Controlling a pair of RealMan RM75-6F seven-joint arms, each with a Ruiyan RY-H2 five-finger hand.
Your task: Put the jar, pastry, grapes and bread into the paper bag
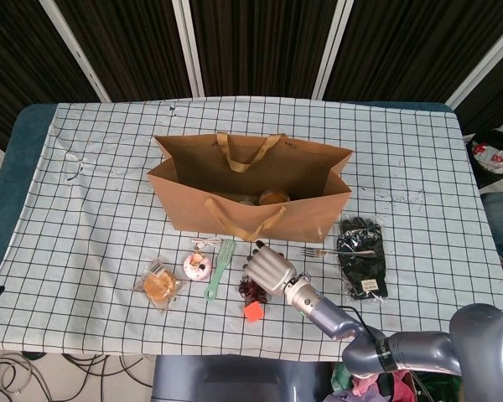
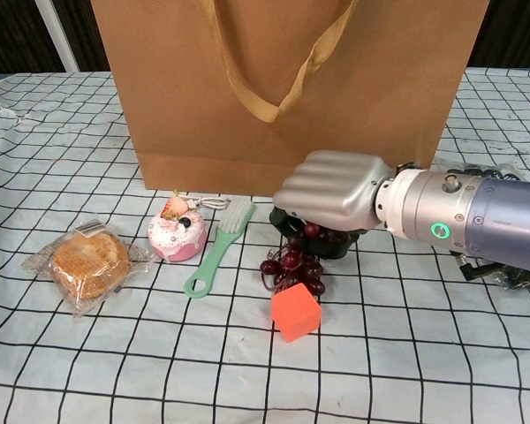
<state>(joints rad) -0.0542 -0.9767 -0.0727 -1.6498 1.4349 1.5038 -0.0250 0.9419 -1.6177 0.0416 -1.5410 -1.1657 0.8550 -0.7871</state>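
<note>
Right hand curled over grapes, seemingly gripping their top; bunch hangs below, paper bag directly behind it.

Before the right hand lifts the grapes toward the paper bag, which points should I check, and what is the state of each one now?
1. Right hand sits over the grapes: ok.
2. Fingers closed firmly on the bunch: cannot tell, the palm hides the contact.
3. Paper bag stands upright with its mouth open: ok.
4. Path clear: not ok, the orange cube touches the bunch and the green brush lies close.
5. Bag handle hangs outside, not across the mouth: ok.
</note>
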